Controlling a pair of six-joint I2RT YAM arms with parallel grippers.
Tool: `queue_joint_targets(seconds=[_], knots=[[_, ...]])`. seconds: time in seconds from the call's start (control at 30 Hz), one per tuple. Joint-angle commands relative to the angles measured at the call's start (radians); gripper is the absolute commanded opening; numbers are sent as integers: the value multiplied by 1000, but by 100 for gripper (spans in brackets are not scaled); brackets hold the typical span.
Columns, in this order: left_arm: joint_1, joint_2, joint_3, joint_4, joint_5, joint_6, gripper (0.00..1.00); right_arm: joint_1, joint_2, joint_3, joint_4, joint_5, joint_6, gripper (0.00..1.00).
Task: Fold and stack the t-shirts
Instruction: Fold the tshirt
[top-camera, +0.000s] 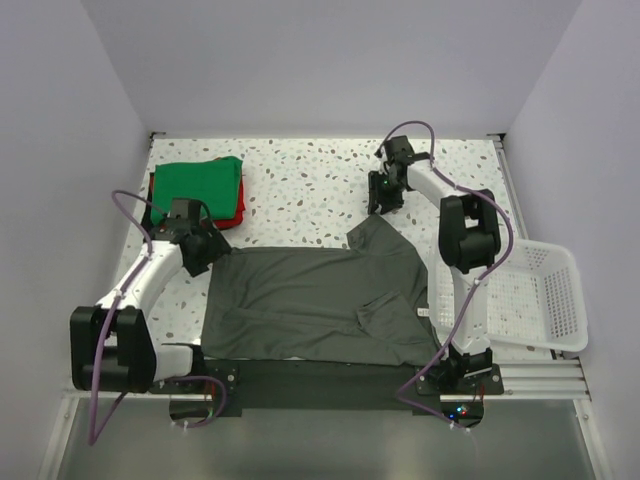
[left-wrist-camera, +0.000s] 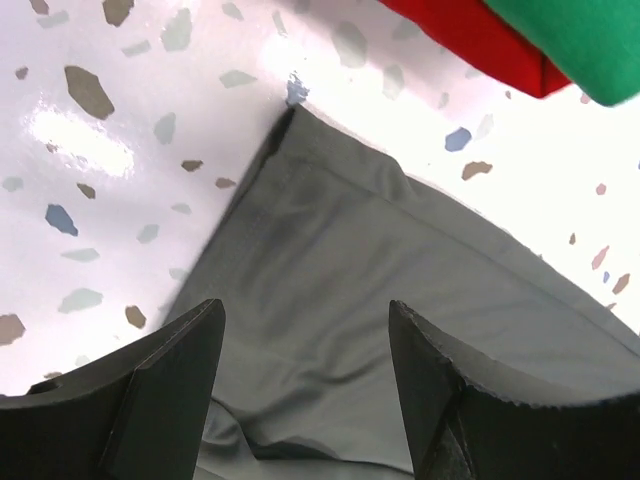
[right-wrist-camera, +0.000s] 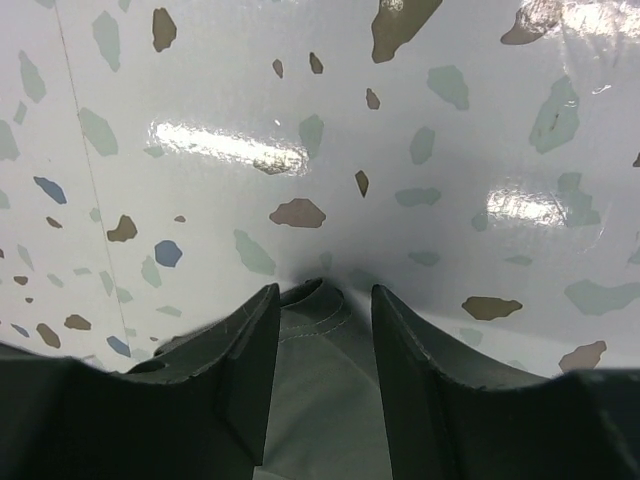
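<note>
A large charcoal-grey t-shirt (top-camera: 320, 300) lies spread flat at the table's near middle. A folded green t-shirt (top-camera: 200, 182) rests on a folded red t-shirt (top-camera: 232, 215) at the far left. My left gripper (top-camera: 205, 250) is open over the grey shirt's far-left corner (left-wrist-camera: 330, 270), with cloth under both fingers and nothing held. Red (left-wrist-camera: 470, 40) and green (left-wrist-camera: 580, 40) cloth show at that view's top right. My right gripper (top-camera: 385, 200) is open at the far-right sleeve, and the sleeve's stitched hem (right-wrist-camera: 320, 310) lies between its fingertips (right-wrist-camera: 325, 292).
A white mesh basket (top-camera: 545, 300) stands at the table's right edge, beside the right arm. The speckled tabletop (top-camera: 300, 185) runs back to the wall. A black mat (top-camera: 310, 380) lies along the near edge under the shirt's hem.
</note>
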Motion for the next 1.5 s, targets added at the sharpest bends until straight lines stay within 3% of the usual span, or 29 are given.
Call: queue_joint_targets(seconds=[0.0, 0.17, 0.27, 0.33, 0.4, 0.67, 0.97, 1.37, 1.47], knots=[[20, 37, 35, 64, -13, 71, 71, 16, 8, 6, -6, 15, -37, 45], [36, 113, 60, 81, -57, 129, 68, 22, 23, 18, -19, 6, -42, 30], [45, 157, 78, 101, -79, 158, 63, 22, 37, 32, -34, 5, -45, 19], [45, 192, 93, 118, -88, 170, 60, 24, 42, 39, -43, 14, -45, 6], [45, 229, 119, 132, -99, 187, 56, 24, 43, 46, -48, 23, -45, 1], [45, 343, 172, 198, -105, 216, 41, 24, 37, 53, -65, 25, -42, 0], [45, 383, 158, 238, -93, 216, 35, 22, 34, 49, -71, 22, -40, 0], [45, 412, 136, 249, -85, 230, 0, 24, 6, 53, -91, 18, -22, 0], [45, 377, 133, 244, -88, 238, 0, 24, -20, 58, -100, 8, -2, 0]])
